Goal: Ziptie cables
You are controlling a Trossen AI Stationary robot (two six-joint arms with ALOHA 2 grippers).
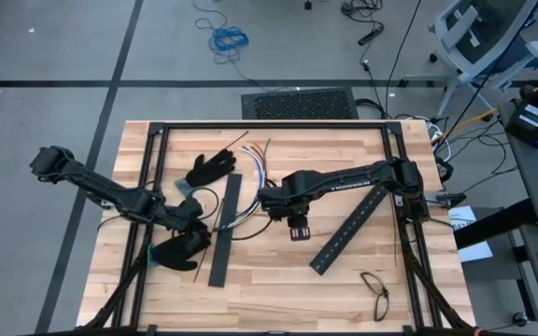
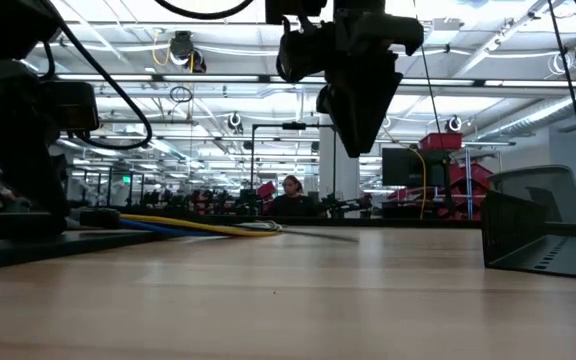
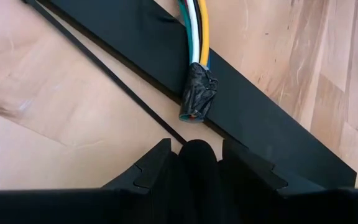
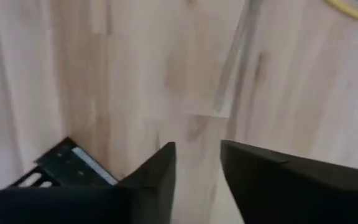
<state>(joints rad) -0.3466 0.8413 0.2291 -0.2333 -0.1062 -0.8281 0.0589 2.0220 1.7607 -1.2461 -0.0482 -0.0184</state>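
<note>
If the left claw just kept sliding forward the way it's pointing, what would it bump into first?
Most likely the taped end of the cables, lying on a flat black bar just ahead of the left gripper. A thin ziptie runs right up to its fingertips, so it may touch that first.

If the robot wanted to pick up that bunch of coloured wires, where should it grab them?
Probably at the black taped end of the cables, coming straight down from above. There the wires are bound into one firm stub lying flat across the black bar, right in front of the left hand. Elsewhere the strands fan apart loosely.
</note>
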